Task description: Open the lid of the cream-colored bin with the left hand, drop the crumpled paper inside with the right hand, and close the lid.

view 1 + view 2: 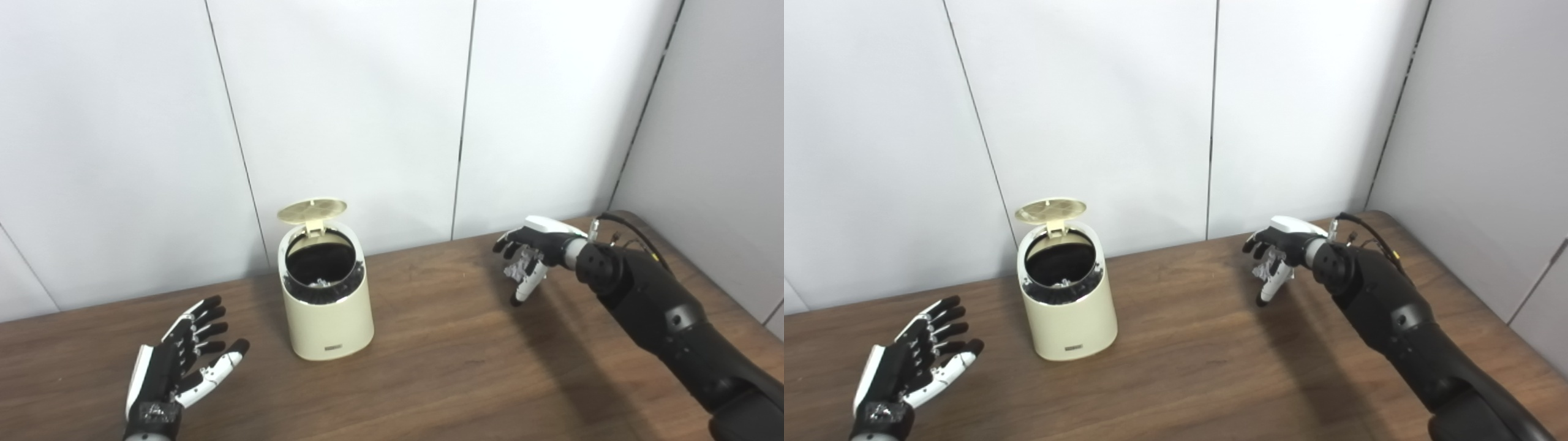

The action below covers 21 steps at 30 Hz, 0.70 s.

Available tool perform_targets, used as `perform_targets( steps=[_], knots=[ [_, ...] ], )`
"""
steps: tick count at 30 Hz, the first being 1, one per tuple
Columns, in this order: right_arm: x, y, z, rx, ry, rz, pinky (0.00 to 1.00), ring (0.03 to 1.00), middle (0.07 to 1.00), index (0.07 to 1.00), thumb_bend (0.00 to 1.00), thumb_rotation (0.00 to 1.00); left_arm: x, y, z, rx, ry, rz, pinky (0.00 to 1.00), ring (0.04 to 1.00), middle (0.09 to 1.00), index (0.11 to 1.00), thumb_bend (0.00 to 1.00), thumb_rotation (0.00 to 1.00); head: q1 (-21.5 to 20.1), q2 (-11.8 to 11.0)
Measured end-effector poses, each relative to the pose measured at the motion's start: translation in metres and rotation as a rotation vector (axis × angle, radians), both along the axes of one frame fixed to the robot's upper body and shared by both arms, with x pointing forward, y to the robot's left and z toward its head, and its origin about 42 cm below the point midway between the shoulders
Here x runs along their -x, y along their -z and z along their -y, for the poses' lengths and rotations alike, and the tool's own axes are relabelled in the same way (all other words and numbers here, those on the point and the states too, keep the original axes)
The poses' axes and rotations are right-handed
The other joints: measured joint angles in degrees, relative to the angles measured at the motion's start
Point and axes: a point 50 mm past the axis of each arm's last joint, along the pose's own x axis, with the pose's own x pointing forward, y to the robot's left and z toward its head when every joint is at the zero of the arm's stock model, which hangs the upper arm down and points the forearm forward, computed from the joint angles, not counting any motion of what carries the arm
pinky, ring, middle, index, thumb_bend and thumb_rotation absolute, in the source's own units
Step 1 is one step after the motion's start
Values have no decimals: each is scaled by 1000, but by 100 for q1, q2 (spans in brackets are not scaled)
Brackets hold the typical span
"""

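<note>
Cream-colored bin near table's back edge, lid raised. Left hand spread, empty, front-left corner. Right hand closing on a crumpled wrapper in its fingers, back right; nothing between.

Two head cameras side by side, looking down at the table and wall, sharing nearly everything

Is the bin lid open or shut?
Open: the lid stands raised behind the bin, showing its dark inside.
</note>
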Motion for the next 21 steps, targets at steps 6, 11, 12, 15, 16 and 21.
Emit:
perform_targets(
  steps=[6,11,12,15,16,21],
  knots=[
    [0,-1,0,1,-1,-7,566,637,735,723,758,46,0,0,-1,0,0,0,701,783,836,885,601,182,-9,18],
    [0,-1,1,2,-2,-7,564,655,758,732,767,60,0,0,-2,0,0,0,695,782,836,885,605,185,-26,35],
    [0,-2,1,3,-3,-7,574,664,765,735,771,67,0,0,-2,-1,0,0,695,781,835,883,606,181,-26,35],
    [1,-3,-1,3,-5,-8,599,694,777,739,777,71,0,0,-3,-3,0,0,701,783,836,882,602,170,-26,53],
    [2,-3,-1,3,-4,-10,611,712,792,747,775,73,0,0,-3,-3,0,-1,710,785,837,880,601,170,-26,61],
    [2,-3,0,11,-7,-18,640,778,874,778,787,94,0,0,-3,-5,2,-2,712,787,837,879,622,174,-26,70]
  ],
)
